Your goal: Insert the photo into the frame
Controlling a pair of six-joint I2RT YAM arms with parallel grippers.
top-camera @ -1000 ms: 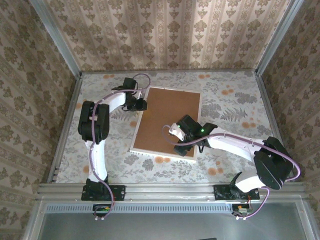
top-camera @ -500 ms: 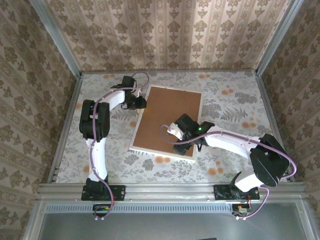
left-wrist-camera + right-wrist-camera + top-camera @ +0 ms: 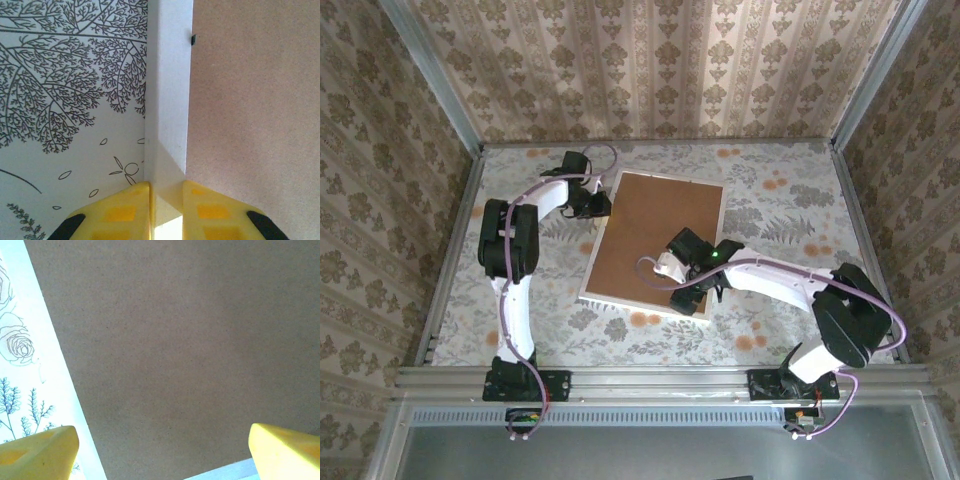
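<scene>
Where the top external camera looks down, the frame [image 3: 630, 305] lies flat on the patterned table [image 3: 780, 200], back side up. A brown backing board [image 3: 660, 240] fills it, with the thin white rim showing along the near and left edges. The left gripper [image 3: 598, 207] sits at the frame's far-left corner. The right gripper [image 3: 692, 292] hangs over the near-right part of the board, close to the near rim.

Left wrist view: the white frame rail [image 3: 167, 100] runs straight up the middle. The printed table covering [image 3: 65, 100] is on its left and the backing board [image 3: 255, 125] on its right. The left gripper [image 3: 166, 187] straddles this rail, one yellow finger [image 3: 125, 210] on each side. Both fingers are pressed against the rail, with no gap visible, so it reads as a pinch on the rail. A small black tab [image 3: 193, 38] sits at the board's edge, farther up the rail.

Right wrist view: the backing board [image 3: 175, 340] takes up most of the picture. A pale rail of the frame [image 3: 60, 370] slants down the left side. The right gripper [image 3: 162, 432] is spread wide above the board. Its yellow fingertips [image 3: 40, 450] sit at the two lower corners, with nothing between them.
</scene>
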